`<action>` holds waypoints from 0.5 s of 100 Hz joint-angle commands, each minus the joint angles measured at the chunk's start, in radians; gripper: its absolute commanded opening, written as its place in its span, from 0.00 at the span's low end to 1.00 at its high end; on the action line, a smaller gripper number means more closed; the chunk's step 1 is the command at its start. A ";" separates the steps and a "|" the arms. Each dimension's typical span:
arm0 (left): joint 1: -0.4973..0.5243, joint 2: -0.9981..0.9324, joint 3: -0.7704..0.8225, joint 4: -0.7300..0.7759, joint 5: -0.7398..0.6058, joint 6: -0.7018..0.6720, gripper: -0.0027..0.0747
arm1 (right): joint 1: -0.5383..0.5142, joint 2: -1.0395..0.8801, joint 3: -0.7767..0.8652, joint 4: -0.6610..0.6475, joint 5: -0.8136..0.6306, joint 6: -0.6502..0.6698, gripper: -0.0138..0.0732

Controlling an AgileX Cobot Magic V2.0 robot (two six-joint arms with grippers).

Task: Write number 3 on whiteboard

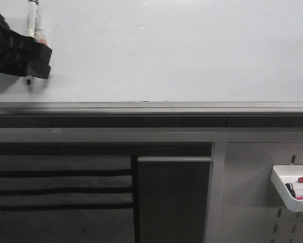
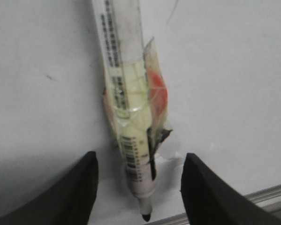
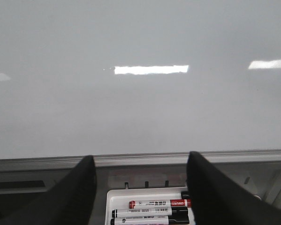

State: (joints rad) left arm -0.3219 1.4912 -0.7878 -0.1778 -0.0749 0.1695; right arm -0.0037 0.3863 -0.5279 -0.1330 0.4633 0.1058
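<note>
The whiteboard point(image 1: 166, 50) is plain white with a grey and black edge rail point(image 1: 151, 107) along its lower side. No number 3 shows on it in any view. My left gripper point(image 1: 37, 63) is at the board's far left, close to the surface. A white black-tipped marker point(image 2: 126, 93), wrapped in yellowish tape, runs down between its fingers. The fingers point(image 2: 79, 187) stand apart with a gap on each side of the marker. The marker tip point(image 2: 146, 217) points at the board just above the rail. My right gripper point(image 3: 140, 158) is open and empty, facing the board point(image 3: 140, 108).
A white tray point(image 1: 288, 197) hangs on the grey perforated panel point(image 1: 252, 202) below the board at the right. It holds a red-capped marker point(image 3: 159, 203) and two black ones, directly under my right gripper. A dark cabinet panel point(image 1: 174, 202) is below the middle.
</note>
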 commanded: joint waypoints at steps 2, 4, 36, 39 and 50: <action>-0.001 -0.014 -0.034 -0.003 -0.110 -0.011 0.49 | -0.003 0.013 -0.037 -0.022 -0.082 -0.009 0.60; -0.001 -0.014 -0.034 -0.003 -0.113 -0.011 0.47 | -0.003 0.013 -0.037 -0.022 -0.082 -0.009 0.60; -0.001 -0.014 -0.034 -0.003 -0.113 -0.011 0.16 | -0.003 0.013 -0.037 -0.022 -0.083 -0.009 0.60; -0.001 -0.017 -0.034 -0.003 -0.105 -0.011 0.14 | -0.003 0.013 -0.037 -0.022 -0.083 -0.009 0.60; -0.001 -0.035 -0.034 -0.003 -0.066 -0.011 0.08 | -0.003 0.013 -0.037 -0.022 -0.085 -0.009 0.60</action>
State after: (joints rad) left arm -0.3219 1.4975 -0.7898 -0.1778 -0.1011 0.1695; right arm -0.0037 0.3863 -0.5279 -0.1330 0.4633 0.1058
